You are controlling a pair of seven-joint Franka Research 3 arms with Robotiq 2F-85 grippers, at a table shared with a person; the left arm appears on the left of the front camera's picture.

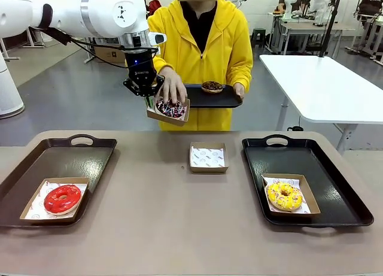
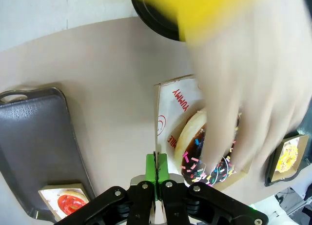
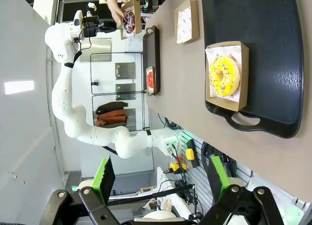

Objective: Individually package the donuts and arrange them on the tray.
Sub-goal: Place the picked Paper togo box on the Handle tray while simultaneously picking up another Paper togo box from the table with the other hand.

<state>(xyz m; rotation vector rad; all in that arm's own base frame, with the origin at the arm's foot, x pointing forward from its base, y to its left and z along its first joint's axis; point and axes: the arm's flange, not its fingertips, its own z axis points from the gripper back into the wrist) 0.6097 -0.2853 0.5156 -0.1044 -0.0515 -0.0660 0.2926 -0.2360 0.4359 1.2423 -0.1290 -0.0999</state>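
My left gripper is shut on the rim of a paper-lined cardboard box, held above the table's far edge. In that box lies the dark chocolate donut with coloured sprinkles. A person's hand rests on the donut and box. The person's other hand holds a small black tray carrying the brown chocolate donut. The red donut sits boxed on the left tray. The yellow donut sits boxed on the right tray. My right gripper stands open, holding nothing.
An empty paper-lined box lies at the table's middle. The brown tabletop is bare in front of it. A white table stands behind at the right.
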